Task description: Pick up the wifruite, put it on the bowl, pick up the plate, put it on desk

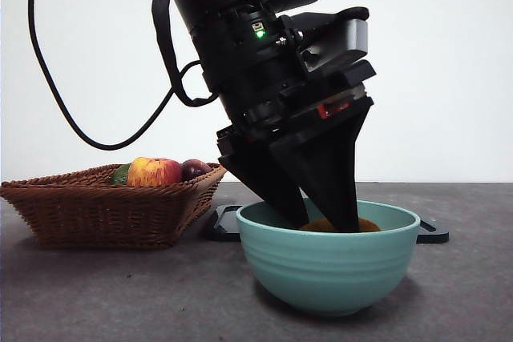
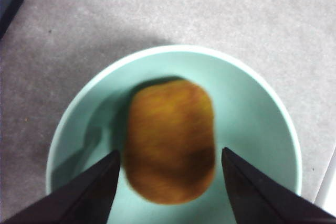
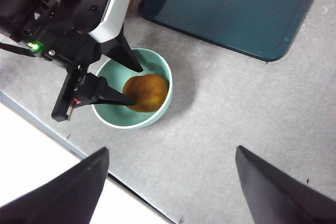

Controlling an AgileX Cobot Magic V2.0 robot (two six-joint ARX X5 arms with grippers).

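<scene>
The wifruite [image 2: 169, 129], orange-brown and oval, lies inside the teal-green bowl [image 1: 329, 271] on the desk [image 1: 104, 298]. My left gripper [image 1: 325, 219] reaches down into the bowl. It is open, one jaw on each side of the fruit with a thin gap showing in the left wrist view. From the right wrist view the fruit [image 3: 151, 92] sits between those jaws in the bowl [image 3: 113, 120]. The plate [image 3: 231, 11], a dark flat rectangular tray, lies on the desk behind the bowl. My right gripper [image 3: 172, 150] hangs open high above the desk, holding nothing.
A brown wicker basket [image 1: 96, 207] stands left of the bowl, holding a red-yellow apple [image 1: 152, 171] and a dark purple fruit [image 1: 195, 169]. The desk's front edge [image 3: 79, 153] runs close to the bowl.
</scene>
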